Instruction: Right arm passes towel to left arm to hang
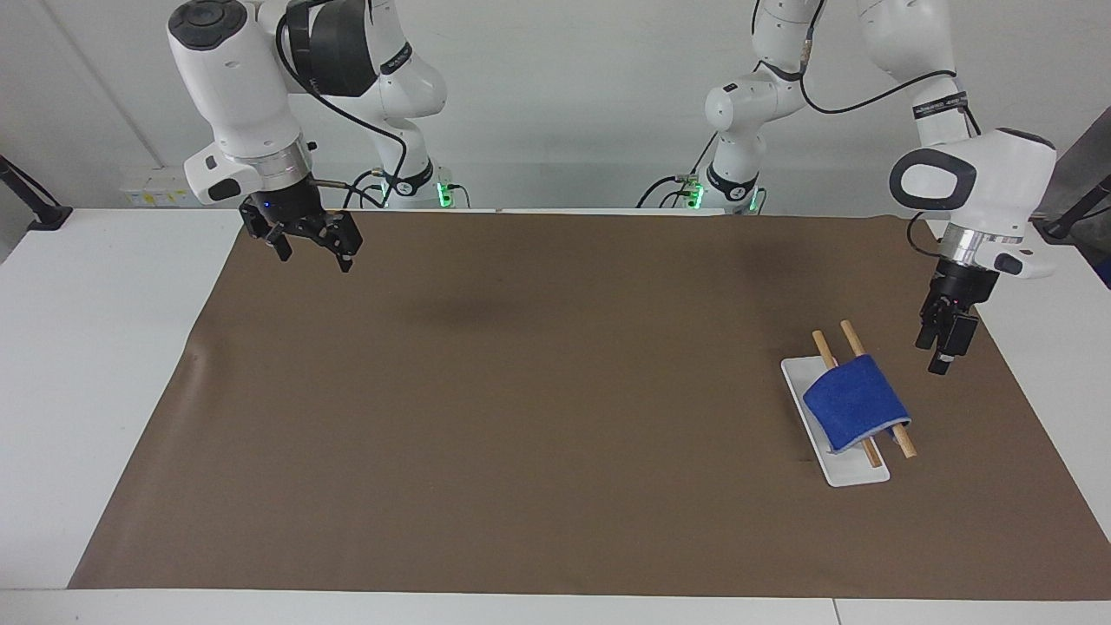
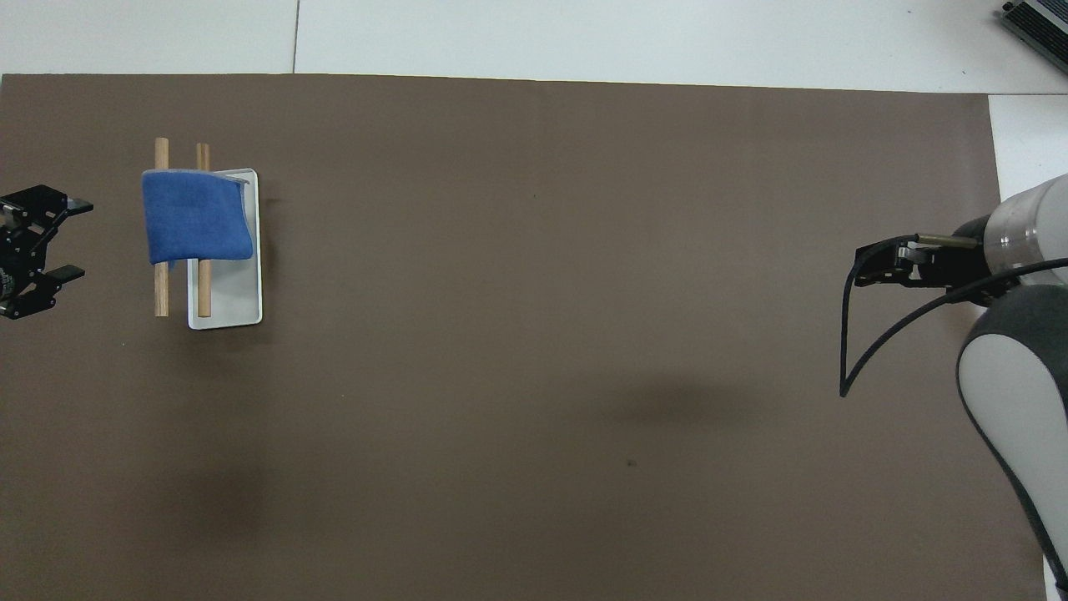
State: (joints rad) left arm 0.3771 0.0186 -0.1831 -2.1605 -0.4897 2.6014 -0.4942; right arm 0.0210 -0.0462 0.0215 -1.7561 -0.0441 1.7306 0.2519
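Observation:
The royal-blue towel (image 1: 855,399) hangs draped over the two wooden rods (image 1: 844,334) of a small rack with a white base (image 1: 857,474), toward the left arm's end of the table. It also shows in the overhead view (image 2: 196,215), lying across both rods (image 2: 161,288). My left gripper (image 1: 941,358) hovers beside the rack, apart from the towel, open and empty; the overhead view shows its spread fingers (image 2: 65,238). My right gripper (image 1: 313,255) is open and empty, and waits over the mat's corner near its base (image 2: 863,265).
A brown mat (image 1: 521,434) covers most of the white table (image 1: 95,365). A black cable (image 2: 851,351) loops off the right arm's wrist. Black clamps stand at both ends of the table's edge nearest the robots.

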